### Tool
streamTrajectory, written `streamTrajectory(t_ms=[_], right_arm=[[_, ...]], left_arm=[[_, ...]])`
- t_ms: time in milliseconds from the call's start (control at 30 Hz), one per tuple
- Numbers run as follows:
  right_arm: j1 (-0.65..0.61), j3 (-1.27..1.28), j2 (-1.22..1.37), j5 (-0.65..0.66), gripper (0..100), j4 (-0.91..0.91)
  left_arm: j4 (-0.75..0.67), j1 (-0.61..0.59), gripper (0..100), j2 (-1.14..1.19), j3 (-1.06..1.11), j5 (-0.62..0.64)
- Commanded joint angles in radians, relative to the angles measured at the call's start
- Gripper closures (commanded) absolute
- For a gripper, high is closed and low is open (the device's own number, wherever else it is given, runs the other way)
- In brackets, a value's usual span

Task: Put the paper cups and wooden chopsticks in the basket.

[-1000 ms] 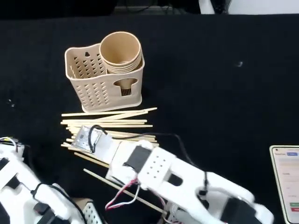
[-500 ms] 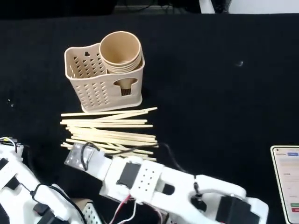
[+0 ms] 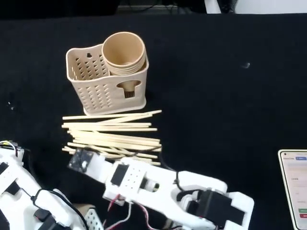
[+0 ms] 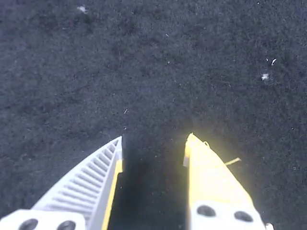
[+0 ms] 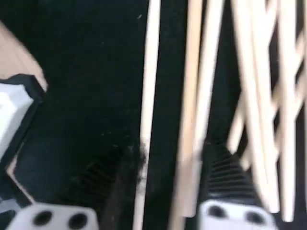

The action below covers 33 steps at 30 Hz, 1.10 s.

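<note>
since the paper cups [image 3: 123, 51] already stand nested in one compartment of the basket [image 3: 93, 88], the step in hand looks to be the wooden chopsticks [image 3: 112, 136], which lie flat on the desk [image 3: 230, 105] in a loose fan just in front of the basket. the right fingers [image 5: 225, 177] are spread and low over that fan. one lone stick [image 5: 147, 72] runs through the gap close to the darker finger, a pair [image 5: 196, 96] lies against the other finger, and the bulk of the heap sits outside that finger. nothing is pinched yet.

to do this well, i judge it best to close only on what lies inside the gap, with the tips pressed down to the desk so the thin sticks cannot roll out underneath. the high view puts the wrist toward one end of the fan, so a grip there may let the far ends droop; a hold nearer the middle would carry them level. crossed sticks may drag neighbours along, so a slow lift is wise. the bundle will likely need turning upright for the basket's free compartment. the left fingers [image 4: 211, 182] are spread too, with bare desk between them.
</note>
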Motion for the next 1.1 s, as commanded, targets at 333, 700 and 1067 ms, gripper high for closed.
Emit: streamTrajectory(t_ms=[333,700,1067], right_arm=[[0.130,-0.005,-0.188,0.110,98.8,0.101],[0.169,0.058,-0.251,0.183,98.6,0.144],[0.129,0.027,-0.211,0.120,77.3,0.178]], left_arm=[[-0.020,-0.004,79,-0.003,-0.053,0.011],[-0.021,-0.004,79,-0.003,-0.053,0.011],[-0.023,-0.004,79,-0.003,-0.053,0.011]])
